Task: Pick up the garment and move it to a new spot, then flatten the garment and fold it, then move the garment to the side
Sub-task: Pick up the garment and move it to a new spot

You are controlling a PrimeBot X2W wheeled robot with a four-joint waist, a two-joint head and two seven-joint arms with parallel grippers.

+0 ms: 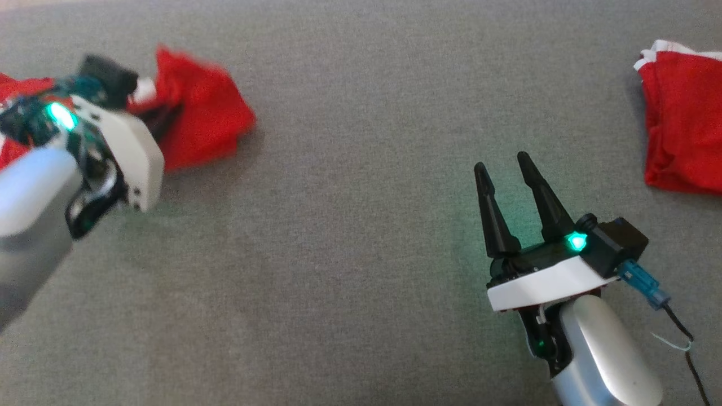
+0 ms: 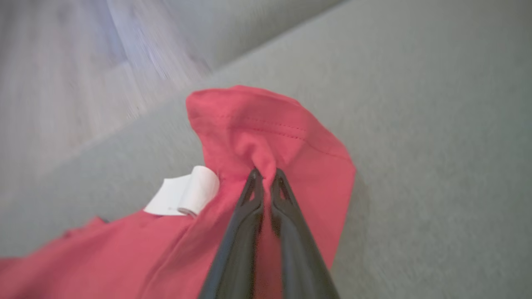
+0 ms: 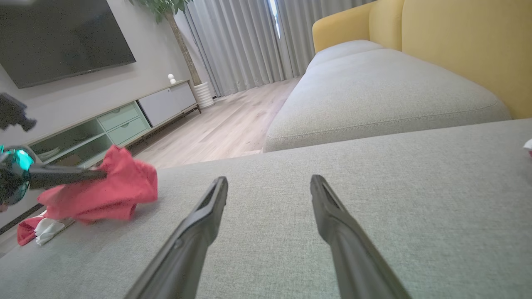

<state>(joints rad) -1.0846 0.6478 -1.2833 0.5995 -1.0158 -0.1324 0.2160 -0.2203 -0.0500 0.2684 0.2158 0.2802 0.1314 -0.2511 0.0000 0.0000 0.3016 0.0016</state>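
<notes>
- grey upholstered seat (image 1: 350, 237), woven fabric, carries everything
- red garment (image 1: 206, 121) at its left edge, crumpled, one corner raised off the fabric, white label (image 2: 187, 193) showing
- second red cloth (image 1: 685, 124), white-trimmed, bunched at far right, well apart from the first

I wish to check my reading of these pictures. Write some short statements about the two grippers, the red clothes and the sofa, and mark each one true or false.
1. The left gripper is shut on a pinch of the red garment. True.
2. The right gripper holds the second red garment. False: its jaws are open with nothing between them, over the bare grey cushion, apart from that garment.
3. A white label shows beside the pinched fabric. True.
4. The sofa's backrest is blue. False: it is yellow.
</notes>
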